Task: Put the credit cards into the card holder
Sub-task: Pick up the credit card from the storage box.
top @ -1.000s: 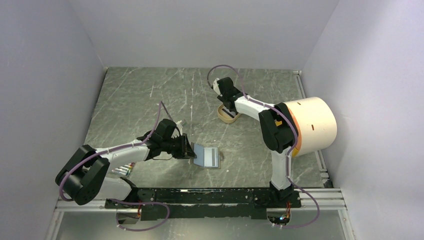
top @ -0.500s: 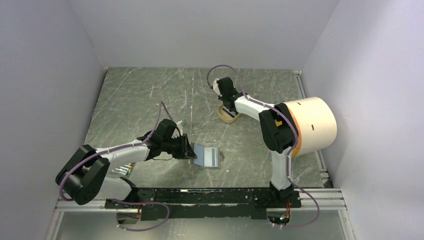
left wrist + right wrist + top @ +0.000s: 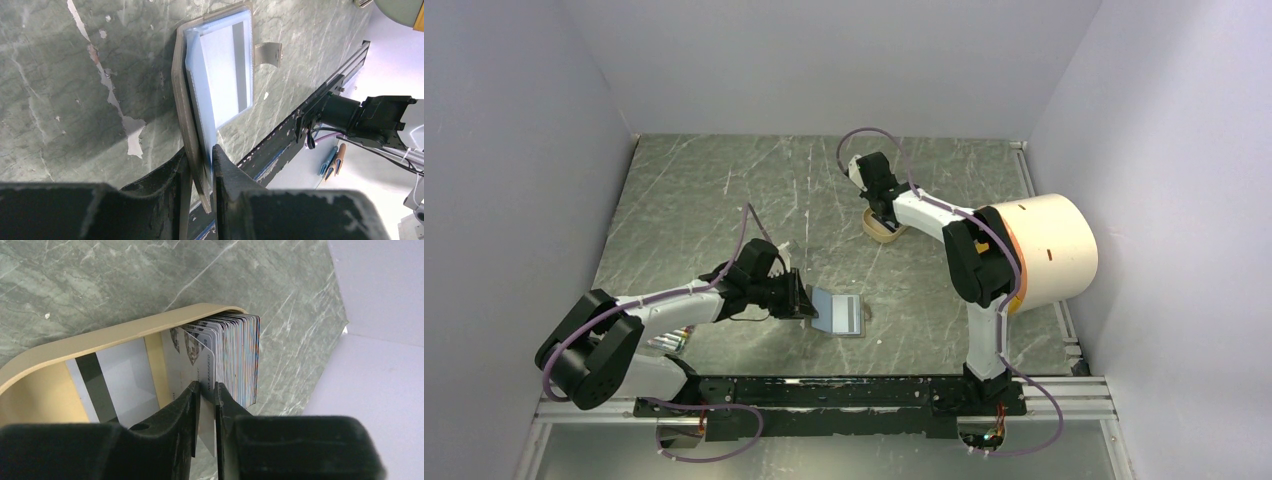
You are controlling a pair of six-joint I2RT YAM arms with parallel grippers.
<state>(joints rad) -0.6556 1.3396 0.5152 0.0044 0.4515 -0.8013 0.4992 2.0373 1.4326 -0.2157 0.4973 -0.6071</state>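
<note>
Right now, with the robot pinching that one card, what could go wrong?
1. The right gripper pinches one card at the front of a tightly packed stack in the tan tray. Lifting it might drag neighbouring cards out too.
2. The left gripper grips the card holder only by its thin edge, so the holder could slip or flop shut before the card arrives.

Dark grey-green marbled counter point(image 3: 724, 190), streaked with pale veins and scratches, filling the middle of the top view. At lower centre, an open card holder point(image 3: 839, 314), bluish-grey inside up. At upper centre, a tan oval tray point(image 3: 875, 237). At the right edge, a big cream cylinder point(image 3: 1049, 245) on its side, orange face turned left. At lower left, silver sticks point(image 3: 671, 342) with coloured tips, partly hidden.
</note>
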